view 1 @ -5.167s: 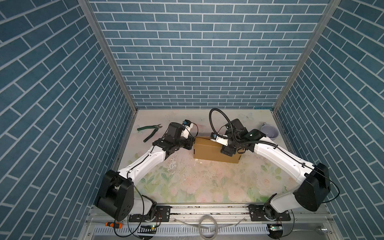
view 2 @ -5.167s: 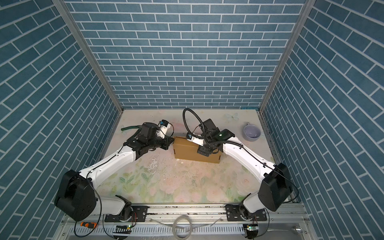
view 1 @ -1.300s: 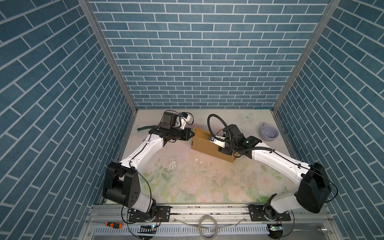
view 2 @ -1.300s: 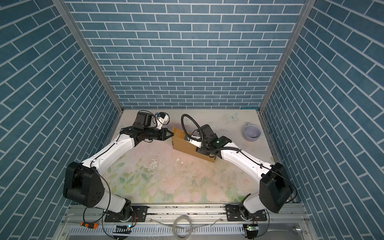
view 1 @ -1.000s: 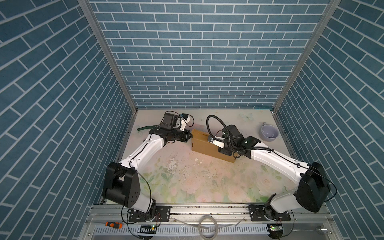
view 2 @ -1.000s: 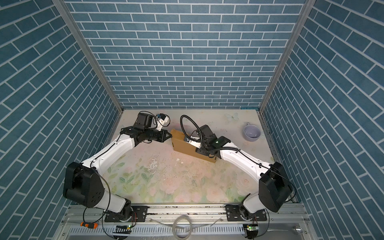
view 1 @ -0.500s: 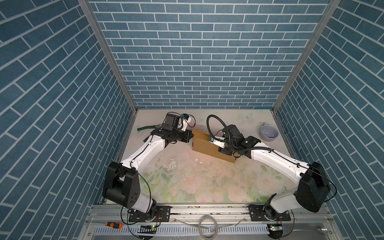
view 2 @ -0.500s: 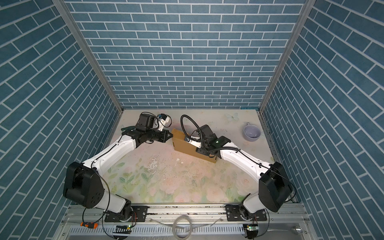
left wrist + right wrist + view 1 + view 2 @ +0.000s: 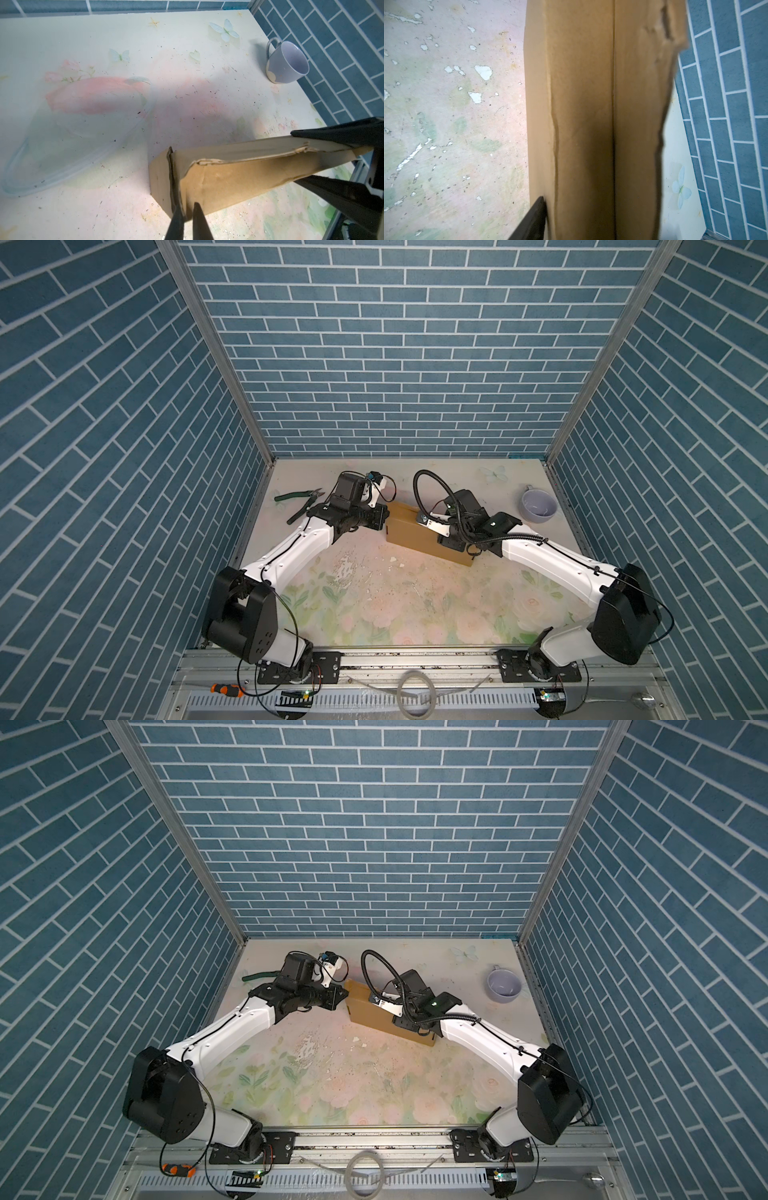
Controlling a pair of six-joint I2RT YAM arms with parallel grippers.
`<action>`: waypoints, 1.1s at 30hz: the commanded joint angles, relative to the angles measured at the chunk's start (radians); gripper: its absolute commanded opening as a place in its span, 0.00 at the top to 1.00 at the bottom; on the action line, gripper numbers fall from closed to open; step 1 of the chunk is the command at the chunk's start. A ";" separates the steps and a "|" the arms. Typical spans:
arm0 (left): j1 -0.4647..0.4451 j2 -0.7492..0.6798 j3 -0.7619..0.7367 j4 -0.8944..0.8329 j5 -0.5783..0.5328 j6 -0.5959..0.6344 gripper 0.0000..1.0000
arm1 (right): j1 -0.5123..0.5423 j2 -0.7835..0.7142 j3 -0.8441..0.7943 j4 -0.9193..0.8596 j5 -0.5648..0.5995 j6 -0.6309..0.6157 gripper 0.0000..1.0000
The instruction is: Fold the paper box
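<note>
The paper box (image 9: 415,531) (image 9: 370,1011) is a brown cardboard box standing on its long edge at mid-table, angled with its left end farther back. My left gripper (image 9: 385,517) (image 9: 187,206) is at that left end; its fingertips (image 9: 177,208) stand a narrow gap apart at the box's (image 9: 239,178) lower corner, beside a slit between wall and flap. My right gripper (image 9: 448,531) (image 9: 293,156) straddles the box's top edge, shut on it. Only one of its fingers (image 9: 536,214) shows in the right wrist view, pressed on the box's (image 9: 581,104) side; the box hides the second finger.
A lilac mug (image 9: 538,506) (image 9: 503,986) (image 9: 287,62) stands at the back right near the wall. Green-handled pliers (image 9: 299,504) (image 9: 259,976) lie at the back left behind my left arm. An orange-handled screwdriver (image 9: 224,689) rests on the front rail.
The box's left end has swung toward the back since five seconds ago. My left gripper has moved right up to that end and its jaws have parted slightly. The right gripper has narrowed on the box.
</note>
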State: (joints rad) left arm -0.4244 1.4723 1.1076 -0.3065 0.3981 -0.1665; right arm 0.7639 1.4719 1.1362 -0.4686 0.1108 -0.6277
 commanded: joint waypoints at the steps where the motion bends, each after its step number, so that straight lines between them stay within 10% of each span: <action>1: 0.018 -0.031 -0.019 -0.071 0.032 -0.008 0.73 | 0.003 0.039 -0.004 -0.068 -0.025 0.016 0.51; 12: 0.083 -0.084 0.054 -0.093 0.126 0.029 0.47 | 0.003 0.040 -0.006 -0.071 -0.016 0.009 0.53; 33: 0.041 0.046 0.151 -0.146 0.084 0.131 0.91 | 0.003 0.047 0.009 -0.070 -0.028 0.016 0.53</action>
State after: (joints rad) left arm -0.3687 1.5036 1.2404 -0.4400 0.4866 -0.0517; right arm 0.7639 1.4731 1.1393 -0.4713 0.1097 -0.6277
